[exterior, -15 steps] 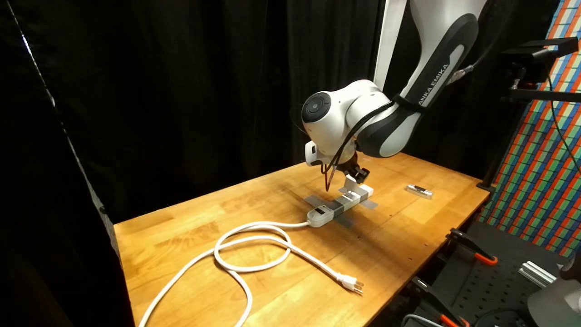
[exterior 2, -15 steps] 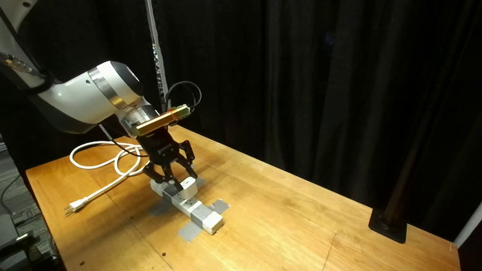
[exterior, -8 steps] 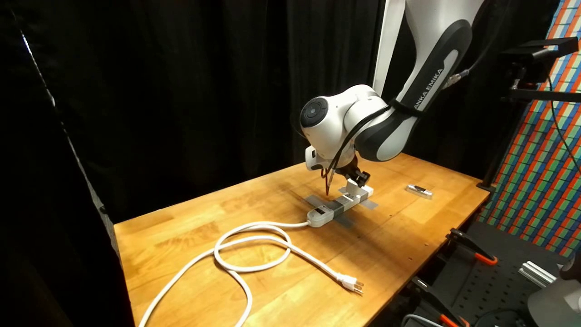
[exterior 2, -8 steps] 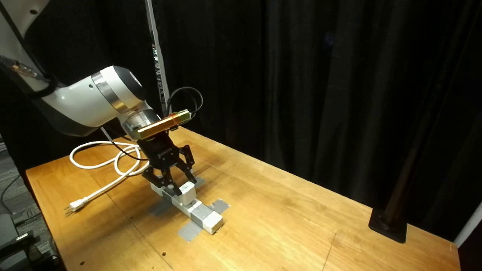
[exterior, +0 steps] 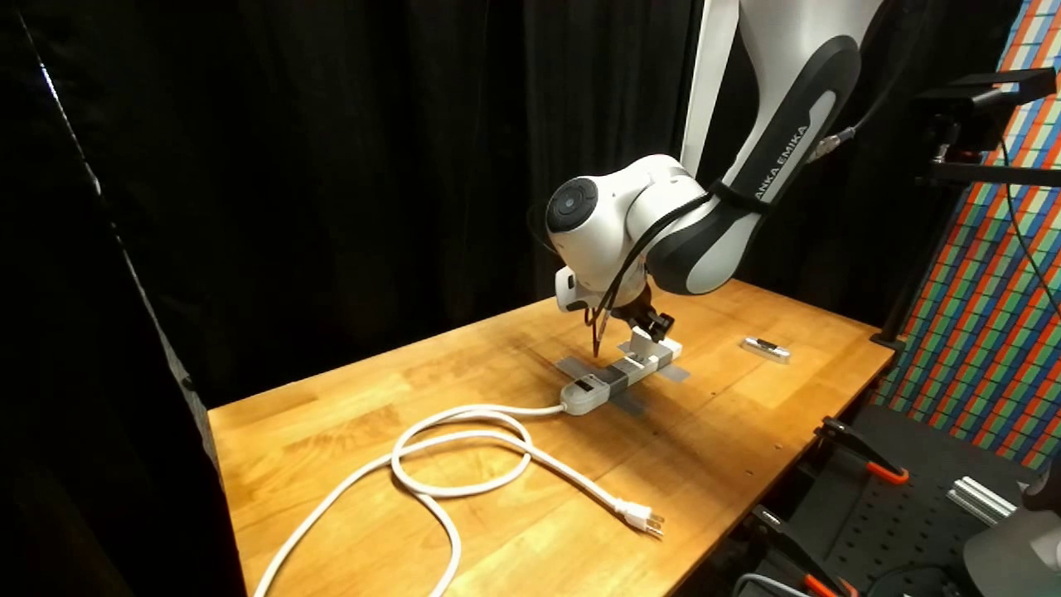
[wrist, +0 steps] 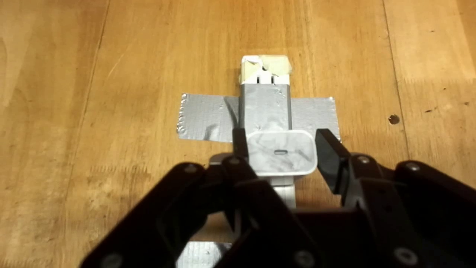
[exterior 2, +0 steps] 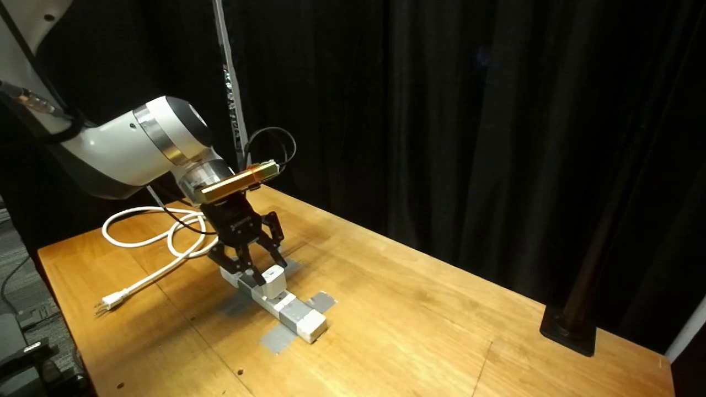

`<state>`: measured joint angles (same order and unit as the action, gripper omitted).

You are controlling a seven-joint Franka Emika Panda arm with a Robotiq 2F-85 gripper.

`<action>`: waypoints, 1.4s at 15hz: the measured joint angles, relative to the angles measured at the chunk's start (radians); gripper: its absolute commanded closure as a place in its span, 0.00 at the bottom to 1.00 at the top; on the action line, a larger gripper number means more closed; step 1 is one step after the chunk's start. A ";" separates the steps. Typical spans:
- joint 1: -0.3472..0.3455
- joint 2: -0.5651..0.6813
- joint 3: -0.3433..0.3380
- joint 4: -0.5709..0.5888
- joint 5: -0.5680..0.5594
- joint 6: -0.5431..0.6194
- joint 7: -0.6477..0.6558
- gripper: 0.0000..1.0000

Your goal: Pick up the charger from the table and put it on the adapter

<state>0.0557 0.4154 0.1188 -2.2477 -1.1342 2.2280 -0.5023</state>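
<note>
Down came the charger [wrist: 281,159], arm [exterior: 777,159] apparently lettered "ANKA EMIKA".

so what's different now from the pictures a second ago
The gripper has come down slightly, mostly in the first half second, bringing the white charger block in its grip lower over the power strip. Nothing was visibly taken hold of or let go, and whether the block is fully seated can't be told. The strip, its looped white cable and the small silver-and-black object stayed put.
</note>
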 measured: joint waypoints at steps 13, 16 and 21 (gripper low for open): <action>0.000 0.029 0.009 0.018 0.000 0.002 -0.009 0.77; -0.001 0.030 0.009 0.020 0.008 0.002 -0.009 0.77; -0.018 0.048 0.007 0.043 0.045 0.001 -0.017 0.77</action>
<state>0.0381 0.4636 0.1254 -2.2044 -1.0893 2.2286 -0.5197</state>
